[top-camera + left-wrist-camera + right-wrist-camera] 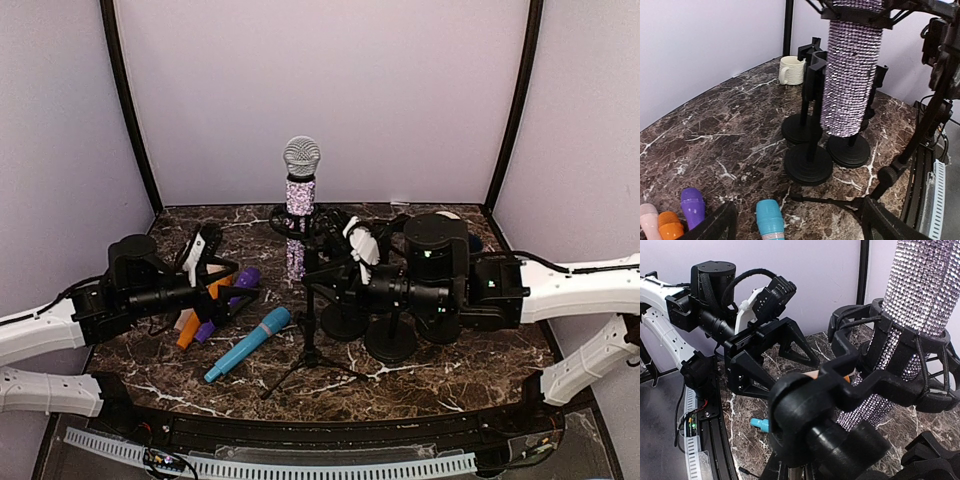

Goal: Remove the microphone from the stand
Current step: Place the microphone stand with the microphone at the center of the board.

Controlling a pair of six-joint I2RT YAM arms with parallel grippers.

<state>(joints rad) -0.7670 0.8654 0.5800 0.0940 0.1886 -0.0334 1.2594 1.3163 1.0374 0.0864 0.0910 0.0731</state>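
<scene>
The microphone point(300, 200), rhinestone-covered with a silver mesh head, stands upright in the black shock mount point(283, 217) of a tripod stand point(308, 345) at the table's middle. In the left wrist view its sparkling body point(849, 75) hangs ahead and above. My left gripper point(228, 285) is open, left of the stand and apart from it, its jaws wide at the bottom of its own view point(800, 230). My right gripper point(318, 285) reaches the stand's pole from the right and is shut on it. The stand's knob point(810, 410) hides its fingers in the right wrist view.
A blue microphone point(248, 343) lies left of the tripod; purple point(238, 285) and orange point(198, 318) ones lie under my left gripper. Three round-based black stands point(390, 338) sit under my right arm. A white mug point(791, 70) stands at the back.
</scene>
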